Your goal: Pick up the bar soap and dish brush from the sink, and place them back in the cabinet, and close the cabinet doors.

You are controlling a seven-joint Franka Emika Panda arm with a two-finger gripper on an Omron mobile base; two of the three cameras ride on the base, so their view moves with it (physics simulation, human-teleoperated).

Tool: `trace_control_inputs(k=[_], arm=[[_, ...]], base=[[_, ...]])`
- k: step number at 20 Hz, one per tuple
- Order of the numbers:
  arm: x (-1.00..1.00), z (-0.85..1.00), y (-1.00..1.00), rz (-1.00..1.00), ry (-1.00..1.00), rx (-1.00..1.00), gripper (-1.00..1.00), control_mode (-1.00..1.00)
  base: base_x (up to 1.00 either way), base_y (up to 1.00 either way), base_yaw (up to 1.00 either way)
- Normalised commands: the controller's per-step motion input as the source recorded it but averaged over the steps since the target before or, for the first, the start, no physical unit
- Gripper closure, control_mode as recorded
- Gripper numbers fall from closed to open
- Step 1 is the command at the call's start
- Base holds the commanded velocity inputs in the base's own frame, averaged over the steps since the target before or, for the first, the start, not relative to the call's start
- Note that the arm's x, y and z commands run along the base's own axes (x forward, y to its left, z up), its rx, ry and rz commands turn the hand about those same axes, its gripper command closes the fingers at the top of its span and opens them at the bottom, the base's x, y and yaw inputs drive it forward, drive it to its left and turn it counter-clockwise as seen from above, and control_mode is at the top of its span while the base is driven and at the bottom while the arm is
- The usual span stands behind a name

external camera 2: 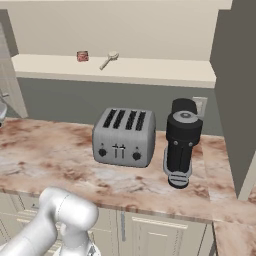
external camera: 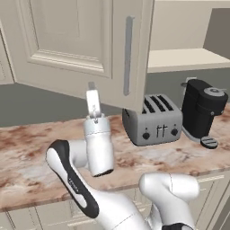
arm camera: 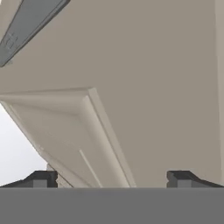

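The soap (external camera 2: 82, 56) and brush (external camera 2: 109, 60) lie on the open cabinet (external camera 2: 150, 70) shelf, the brush handle slanting down-left, head up-right. The gripper (arm camera: 112, 179), fingers spread and empty, faces the door (external camera: 76, 49), which hides the shelf's left part.

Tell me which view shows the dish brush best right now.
The right base view: the dish brush lies in plain sight on the cabinet shelf, right of the bar soap. The left base view gives the shelf's edge past the open door; the hand view gives the door panel.
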Motion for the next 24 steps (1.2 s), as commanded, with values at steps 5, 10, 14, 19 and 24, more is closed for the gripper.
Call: trace_control_inputs(k=[5, 10, 14, 19, 24], arm=[[0.08, 0.13, -0.28, 0.0, 0.0, 0.15, -1.0, -1.0], [0.04, 0.01, -0.19, 0.0, 0.0, 0.11, -1.0, -1.0], [0.17, 0.03, -0.18, 0.0, 0.0, 0.1, -1.0, -1.0], [0.33, 0.04, -0.22, 0.0, 0.0, 0.12, -1.0, -1.0], [0.36, 0.03, -0.17, 0.0, 0.0, 0.11, -1.0, -1.0]], base=[[0.0, 0.0, 0.0], [0.0, 0.0, 0.0], [0.0, 0.0, 0.0], [0.0, 0.0, 0.0], [0.0, 0.0, 0.0]])
